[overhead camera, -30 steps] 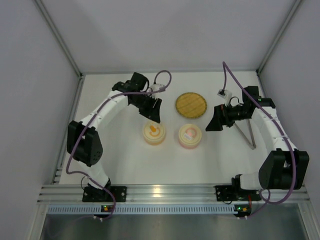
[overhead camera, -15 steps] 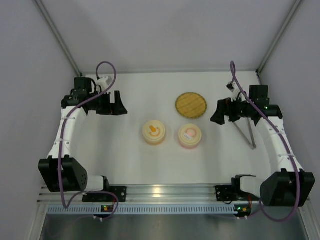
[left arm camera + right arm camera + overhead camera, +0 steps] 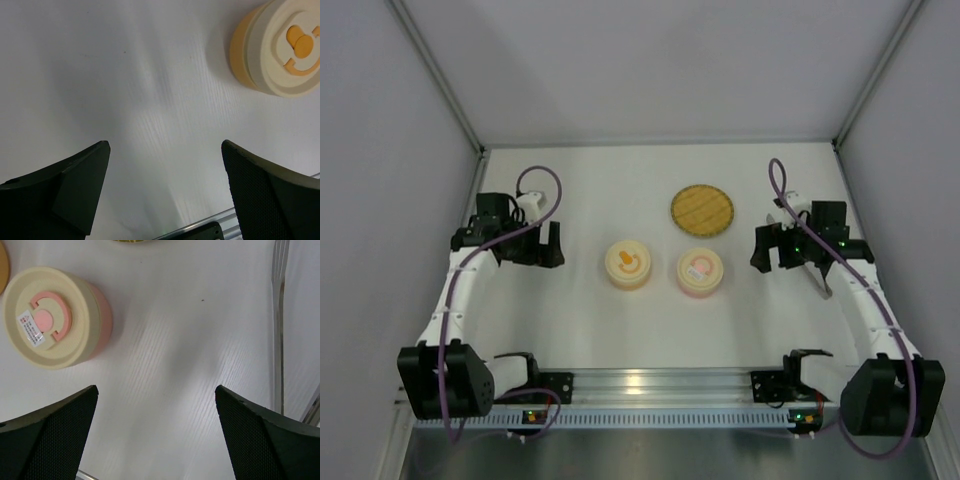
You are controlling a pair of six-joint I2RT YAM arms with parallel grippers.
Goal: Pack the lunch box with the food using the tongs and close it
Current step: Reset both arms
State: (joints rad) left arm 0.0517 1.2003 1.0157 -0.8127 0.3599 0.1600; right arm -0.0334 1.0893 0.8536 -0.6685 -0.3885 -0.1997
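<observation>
The right gripper [image 3: 155, 390] was held spread and empty over the matte white counter [image 3: 175, 340], and the left gripper [image 3: 165, 145] likewise. The tongs [image 3: 278, 330], slim smooth grey metal, lay flat just beside the right one. They would best be pinched squarely across both arms. A pink tub [image 3: 55, 317] and an orange tub [image 3: 280, 47], round and glossy, were lidded. No food was seen.

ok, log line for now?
left pincer: open, empty | right pincer: open, empty | slim silver metal tongs: on table | orange cream-lidded tub: closed | pink cream-lidded tub: closed
</observation>
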